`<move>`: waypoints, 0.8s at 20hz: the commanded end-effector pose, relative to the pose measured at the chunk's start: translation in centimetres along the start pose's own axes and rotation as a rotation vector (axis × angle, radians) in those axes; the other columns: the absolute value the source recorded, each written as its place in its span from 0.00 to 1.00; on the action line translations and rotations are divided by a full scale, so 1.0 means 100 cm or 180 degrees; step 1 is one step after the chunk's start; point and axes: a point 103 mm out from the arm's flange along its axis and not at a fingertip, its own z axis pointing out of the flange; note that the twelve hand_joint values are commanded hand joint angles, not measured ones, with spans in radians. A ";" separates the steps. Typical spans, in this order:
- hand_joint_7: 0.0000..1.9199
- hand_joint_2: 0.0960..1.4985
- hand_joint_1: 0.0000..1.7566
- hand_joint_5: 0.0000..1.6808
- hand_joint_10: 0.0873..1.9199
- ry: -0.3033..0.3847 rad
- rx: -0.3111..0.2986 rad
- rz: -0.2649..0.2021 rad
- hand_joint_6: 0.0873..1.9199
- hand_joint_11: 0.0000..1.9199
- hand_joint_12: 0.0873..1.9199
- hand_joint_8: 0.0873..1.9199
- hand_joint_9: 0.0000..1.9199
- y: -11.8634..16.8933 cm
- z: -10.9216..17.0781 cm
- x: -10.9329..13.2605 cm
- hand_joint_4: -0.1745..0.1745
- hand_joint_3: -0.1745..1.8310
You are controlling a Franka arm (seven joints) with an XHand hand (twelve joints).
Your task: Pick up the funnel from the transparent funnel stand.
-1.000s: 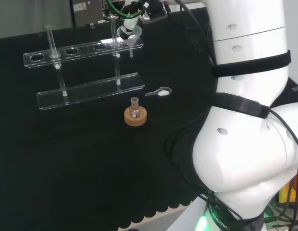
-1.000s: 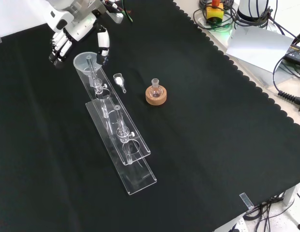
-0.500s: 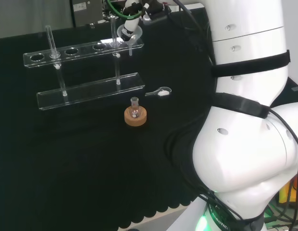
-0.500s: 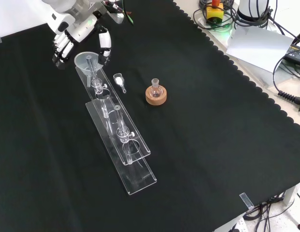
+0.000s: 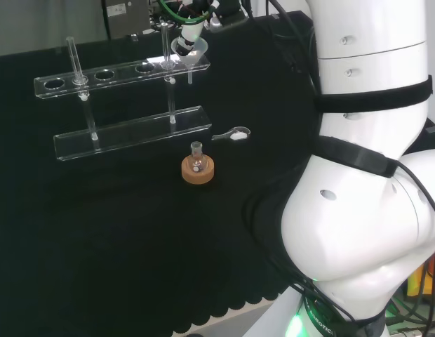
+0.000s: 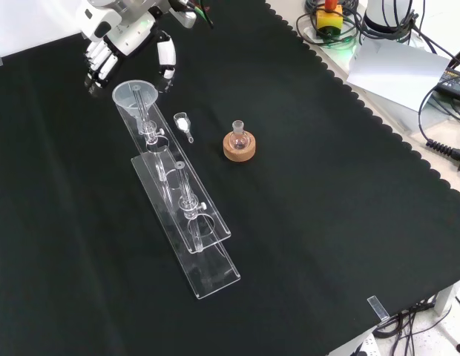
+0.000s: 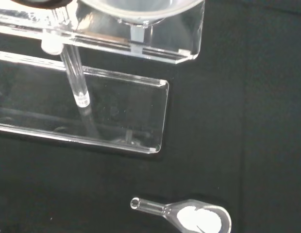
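The clear plastic cone funnel (image 6: 135, 94) sits with its stem dropped through the end hole of the transparent two-tier funnel stand (image 6: 187, 222), just below the black and white hand (image 6: 119, 46), whose relaxed, spread fingers (holding nothing) flank its rim, seemingly poised to close.

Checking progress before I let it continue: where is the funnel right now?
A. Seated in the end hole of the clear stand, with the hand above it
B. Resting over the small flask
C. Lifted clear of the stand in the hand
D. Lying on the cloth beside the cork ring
A. In the front view the funnel sits in the end hole of the transparent stand, its stem down through the rack, and the hand hangs over it with fingers on either side, not closed on it.
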 end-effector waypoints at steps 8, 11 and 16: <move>0.00 0.41 0.37 0.07 0.41 -0.0070 0.0075 0.0015 0.00 0.09 0.78 0.10 0.04 0.002 0.006 0.012 0.41 0.35; 0.00 0.40 0.38 0.05 0.42 -0.0117 0.0120 0.0030 0.00 0.09 0.78 0.04 0.02 0.007 0.007 0.014 0.41 0.35; 0.00 0.39 0.40 0.04 0.43 -0.0164 0.0132 0.0031 0.00 0.09 0.79 0.01 0.00 0.012 0.011 0.014 0.42 0.35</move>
